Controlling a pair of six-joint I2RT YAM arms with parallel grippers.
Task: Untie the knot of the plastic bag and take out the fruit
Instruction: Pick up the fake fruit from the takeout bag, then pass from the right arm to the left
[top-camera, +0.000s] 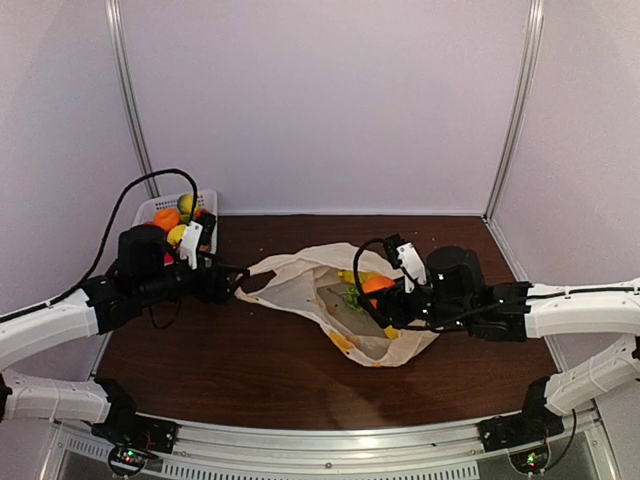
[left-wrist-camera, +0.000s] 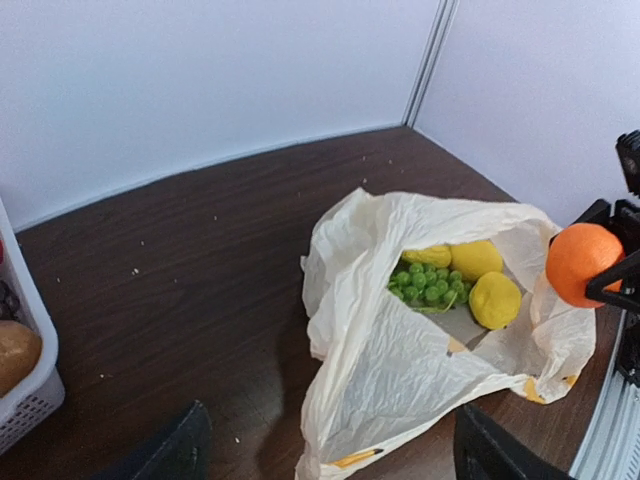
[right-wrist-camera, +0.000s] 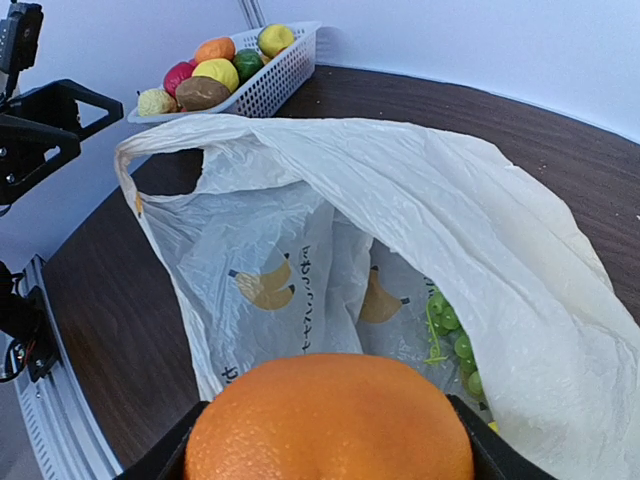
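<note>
Top external, plastic bag (top-camera: 290, 295) mid-table, basket (top-camera: 145, 207) far-left corner

- Dark brown wood-grain counter (top-camera: 250, 365): bare strip along the near edge. A second bare strip runs behind the bag up to the pale back wall (top-camera: 320, 110).
- Thin cream crinkly plastic bag (top-camera: 300, 290): mid-counter, mouth gaping. Inner floor is free near the opening. A green grape bunch (left-wrist-camera: 425, 283) and yellow oval pieces (left-wrist-camera: 495, 298) fill the deep end.
- Right gripper (top-camera: 380, 292): jaws clamped on a round orange toy fruit (right-wrist-camera: 330, 420), blocking the bag's right part from above.
- Left gripper (top-camera: 232, 283): jaws spread, just beside the bag's left tip.
- White slotted plastic basket (right-wrist-camera: 280, 78): heaped, far-left corner, well apart from the bag.
</note>
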